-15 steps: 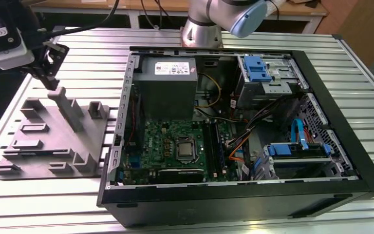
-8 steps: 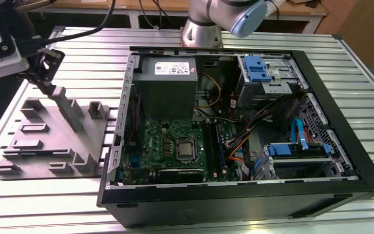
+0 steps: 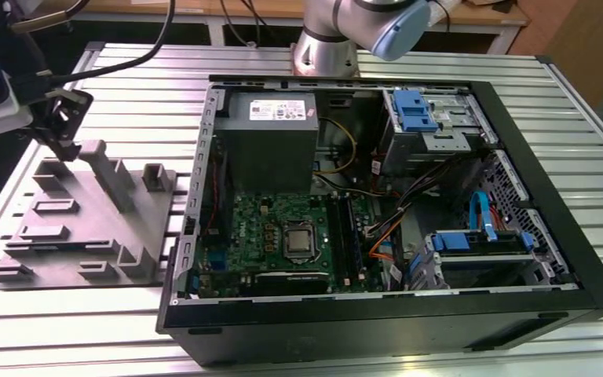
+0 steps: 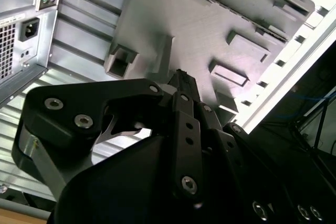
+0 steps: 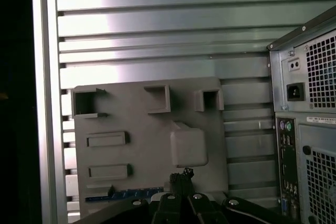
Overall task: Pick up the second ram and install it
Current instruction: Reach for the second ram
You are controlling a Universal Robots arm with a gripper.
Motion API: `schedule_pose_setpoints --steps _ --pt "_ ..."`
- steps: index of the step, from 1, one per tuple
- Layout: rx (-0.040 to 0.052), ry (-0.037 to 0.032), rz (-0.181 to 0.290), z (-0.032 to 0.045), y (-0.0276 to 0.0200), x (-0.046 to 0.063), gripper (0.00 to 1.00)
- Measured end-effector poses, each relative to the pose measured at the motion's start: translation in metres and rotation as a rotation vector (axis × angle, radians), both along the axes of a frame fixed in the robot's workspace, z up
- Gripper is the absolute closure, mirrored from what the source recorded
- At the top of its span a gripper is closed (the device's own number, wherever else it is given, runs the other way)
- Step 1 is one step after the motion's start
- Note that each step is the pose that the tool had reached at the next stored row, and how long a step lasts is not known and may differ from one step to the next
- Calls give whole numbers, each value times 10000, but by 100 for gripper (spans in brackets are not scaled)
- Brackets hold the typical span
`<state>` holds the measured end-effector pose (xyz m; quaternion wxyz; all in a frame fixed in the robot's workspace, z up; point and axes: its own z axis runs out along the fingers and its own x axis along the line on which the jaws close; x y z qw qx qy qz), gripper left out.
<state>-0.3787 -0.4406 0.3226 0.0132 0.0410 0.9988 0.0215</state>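
Over the grey plastic tray (image 3: 92, 221) (image 4: 173, 14) (image 5: 147, 150) with upright blocks, at the exterior view's left: black gripper (image 3: 70, 154) (image 4: 181, 75) (image 5: 182, 173), tips pointing down at the tray, fingers (image 4: 185, 103) pressed together, nothing seen pinched between them. Close beside the tips, the tray's tall grey block (image 3: 107, 177) (image 4: 165, 56) (image 5: 186, 145); touching or just apart, cannot tell. Towards the computer from that block, a small open-topped grey box (image 3: 155, 177) (image 4: 121, 59) (image 5: 208, 100) moulded into the tray. Second ram (image 5: 123, 195), a thin, long, narrow dark stick with a bluish edge, lying along the tray in the first wrist view, one end hidden behind the gripper's body, near the fingertips but not between them. Two flat rectangular grey blocks (image 5: 107, 139) alongside on the same tray, one behind the other. Under everything, a silver ribbed metal table (image 3: 385, 63) (image 5: 157, 24). At the exterior view's right, just beside the tray, a black open computer case (image 3: 558, 259) lying on its side, showing the large square green motherboard (image 3: 264, 224) with a silver processor socket (image 3: 299, 240), a grey boxy power supply (image 3: 270, 133), blue plastic drive brackets (image 3: 411, 110) and loose orange and black cables (image 3: 385, 232). Case's perforated grey back panel (image 5: 315, 66) (image 4: 16, 51) with a black power inlet (image 5: 295, 92) (image 4: 29, 29) facing the tray in both wrist views. Behind the case, the grey and pale-blue arm base (image 3: 328, 43) standing on the table.
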Motion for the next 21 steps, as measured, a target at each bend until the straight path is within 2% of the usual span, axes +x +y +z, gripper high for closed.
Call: schedule_pose_setpoints --steps 9,21 --pt "0 0 1 -77 -71 -138 90" --pt "0 1 0 -214 -168 -221 90"
